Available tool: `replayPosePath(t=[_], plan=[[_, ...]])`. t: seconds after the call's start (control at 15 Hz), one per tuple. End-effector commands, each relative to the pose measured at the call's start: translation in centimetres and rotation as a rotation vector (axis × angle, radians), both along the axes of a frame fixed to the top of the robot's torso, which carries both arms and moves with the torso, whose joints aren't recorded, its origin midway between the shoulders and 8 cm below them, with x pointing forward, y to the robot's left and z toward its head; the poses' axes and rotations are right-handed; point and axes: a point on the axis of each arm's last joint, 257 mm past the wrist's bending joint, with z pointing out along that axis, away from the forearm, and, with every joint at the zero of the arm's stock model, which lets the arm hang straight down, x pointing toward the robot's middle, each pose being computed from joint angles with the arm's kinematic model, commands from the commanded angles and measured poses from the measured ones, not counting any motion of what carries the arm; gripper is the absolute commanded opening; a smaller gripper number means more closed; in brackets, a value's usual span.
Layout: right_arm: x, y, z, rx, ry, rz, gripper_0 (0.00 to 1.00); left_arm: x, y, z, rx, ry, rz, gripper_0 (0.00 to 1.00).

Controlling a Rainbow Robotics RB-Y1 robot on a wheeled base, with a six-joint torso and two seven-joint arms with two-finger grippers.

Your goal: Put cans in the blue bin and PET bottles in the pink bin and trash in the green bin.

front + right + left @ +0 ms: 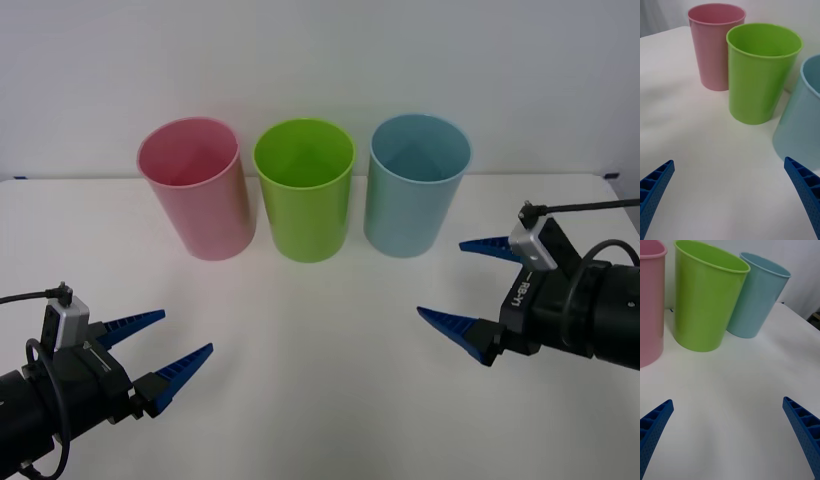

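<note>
Three bins stand upright in a row at the back of the white table: the pink bin [196,190] on the left, the green bin [305,192] in the middle, the blue bin [415,187] on the right. They show again as pink bin [716,45], green bin [759,75], blue bin [802,116] and pink bin [649,307], green bin [703,300], blue bin [756,296]. My left gripper [160,345] hovers open at the front left. My right gripper [465,285] hovers open at the right, close to the blue bin. Cans, PET bottles and trash are out of view.
The white table [320,380] stretches bare between the two grippers and in front of the bins. A pale wall rises right behind the bins.
</note>
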Motion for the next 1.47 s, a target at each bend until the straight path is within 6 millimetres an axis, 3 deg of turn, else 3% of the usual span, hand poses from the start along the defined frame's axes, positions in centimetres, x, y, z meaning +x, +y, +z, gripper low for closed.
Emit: replayPosePath(t=[0.07,0.6,1.47], plan=[[-0.6,-0.9,-2.1,0.004,-0.002,0.012,1.0,0.0,0.0,0.0,0.0,0.0,0.0,1.0],[-0.2,-4.1,-6.9,0.04,0.001,0.053,1.0,0.0,0.0,0.0,0.0,0.0,0.0,1.0],[-1.1,-5.2,-8.3,0.051,0.038,0.036,1.0,0.0,0.0,0.0,0.0,0.0,0.0,1.0]])
